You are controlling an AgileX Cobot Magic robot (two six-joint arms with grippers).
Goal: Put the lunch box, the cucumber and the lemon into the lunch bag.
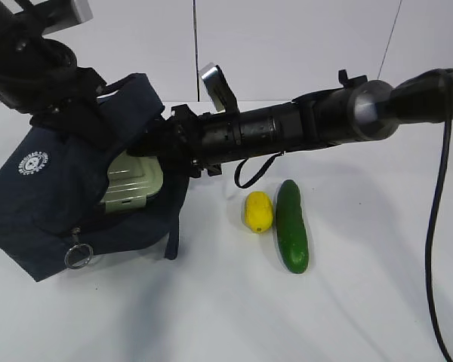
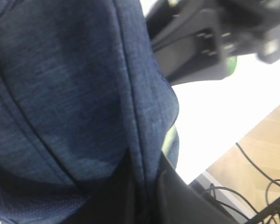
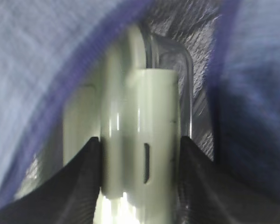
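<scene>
At lower centre of the exterior view the cucumber (image 1: pixel 292 225) lies beside the lemon (image 1: pixel 258 212), nearly touching. Left of them, the bag (image 1: pixel 45 204) lies tilted, mouth open. The right gripper (image 3: pixel 140 154) clamps the box (image 1: pixel 133 183) inside that mouth. At upper left, the left gripper (image 1: pixel 98 124) pinches the bag's fabric, jaws together.
</scene>
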